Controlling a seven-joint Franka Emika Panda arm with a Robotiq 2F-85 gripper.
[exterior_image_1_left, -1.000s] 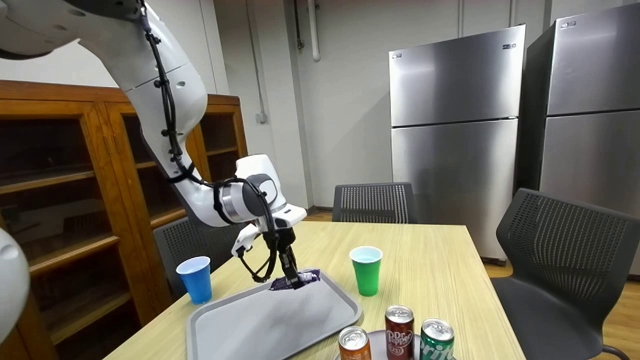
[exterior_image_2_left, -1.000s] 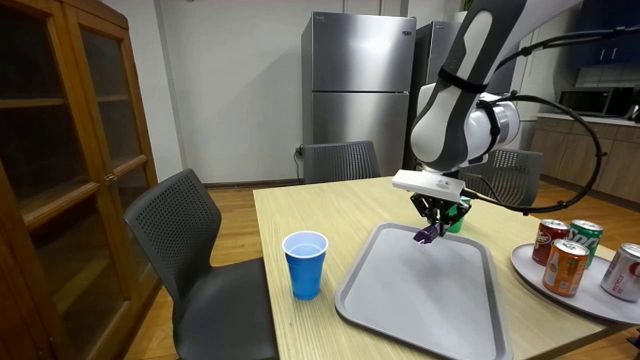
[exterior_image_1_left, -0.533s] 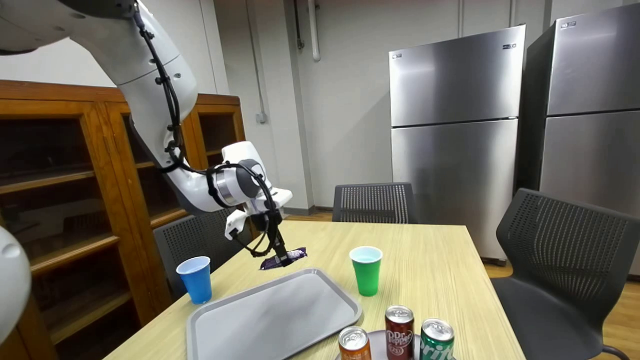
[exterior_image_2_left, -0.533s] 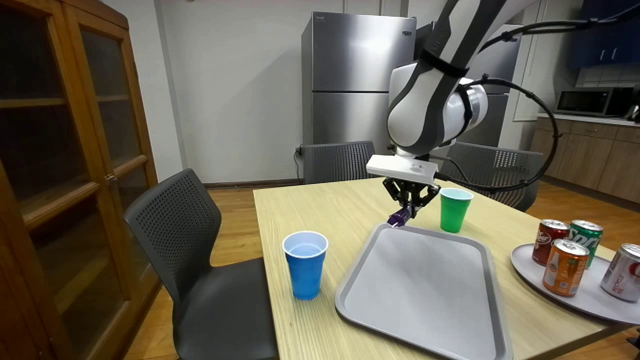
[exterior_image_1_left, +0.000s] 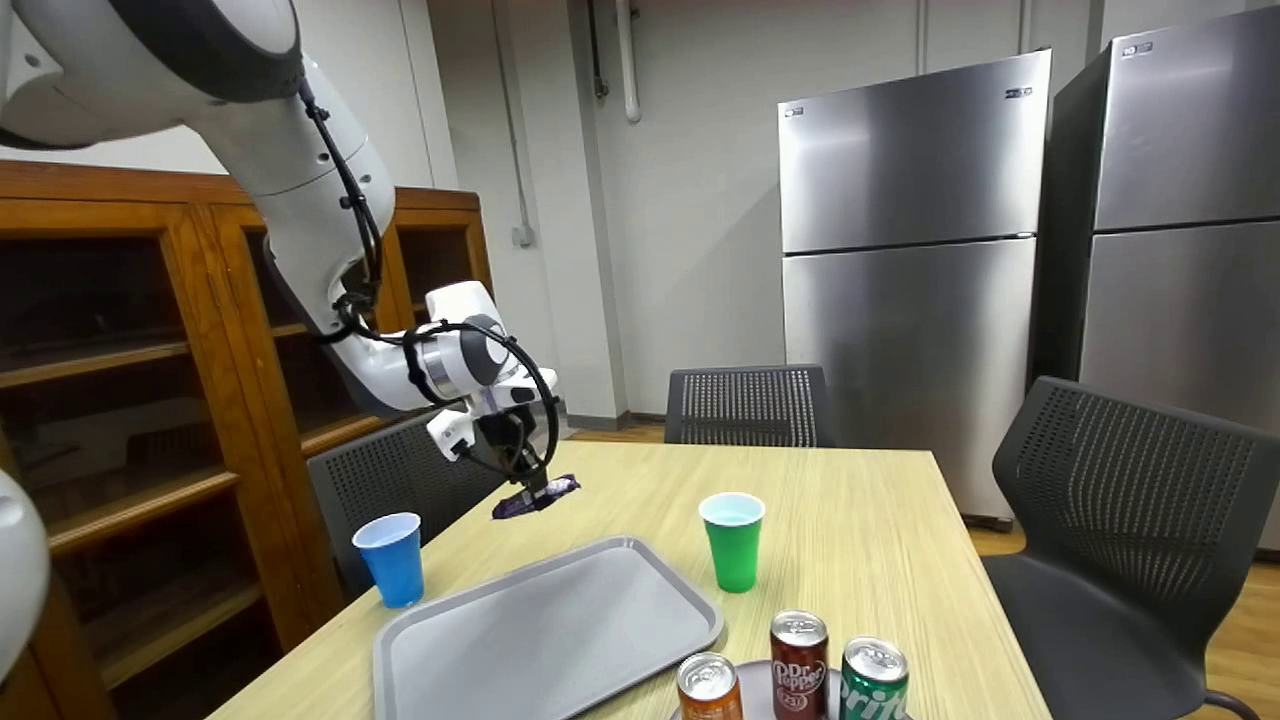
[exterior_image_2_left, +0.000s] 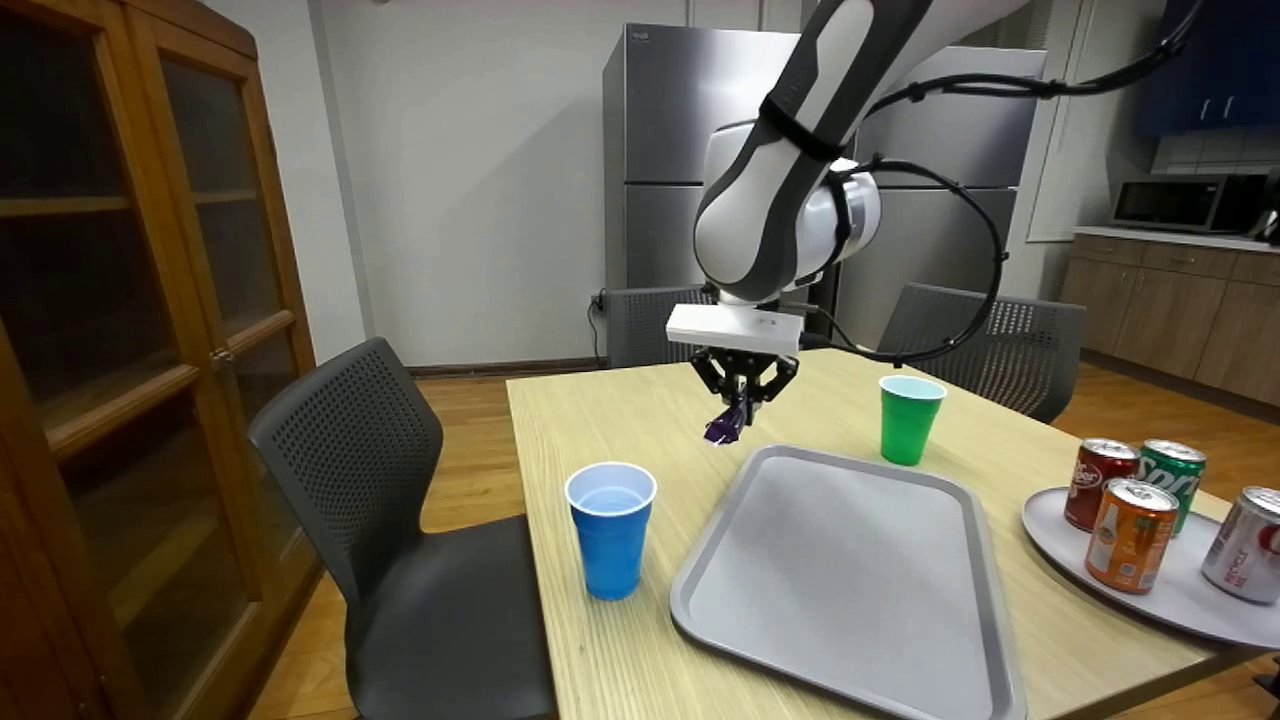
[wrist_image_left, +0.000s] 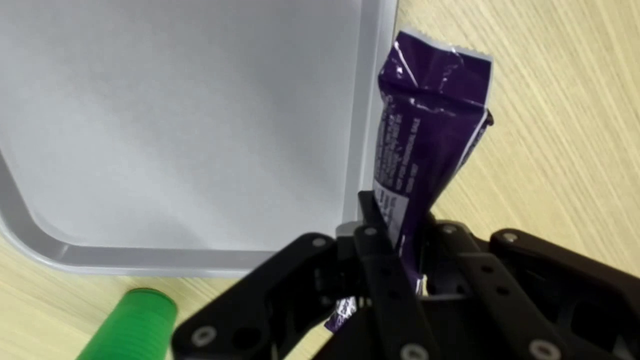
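Note:
A dark purple wrapped packet (wrist_image_left: 430, 130) with small pale print is pinched in my gripper (wrist_image_left: 399, 214). The jaws are shut on its narrow middle, and both fingers press against the wrapper. One end of the packet sticks out far beyond the fingertips. Behind the linkage shows a scrap of purple wrapper (wrist_image_left: 342, 312). In both exterior views the packet (exterior_image_2_left: 727, 424) hangs tilted over the wooden table, just off the end of the grey tray (exterior_image_2_left: 860, 590). The gripper (exterior_image_1_left: 537, 487) is above table height, between the blue cup (exterior_image_1_left: 392, 565) and the green cup (exterior_image_1_left: 735, 550).
A round grey plate (exterior_image_2_left: 1185, 595) bears several cans: a Dr Pepper can (exterior_image_2_left: 1098, 482), an orange can (exterior_image_2_left: 1130, 540), a Sprite can (exterior_image_2_left: 1182, 468) and a silver can (exterior_image_2_left: 1246, 550). Dark chairs (exterior_image_2_left: 350, 440) stand around the table. A wooden cabinet (exterior_image_1_left: 210, 400) is near the arm.
The gripper has carried the packet from above the tray's end to beyond its edge, leftward and upward in both exterior views. The tray, cups and cans stay where they were.

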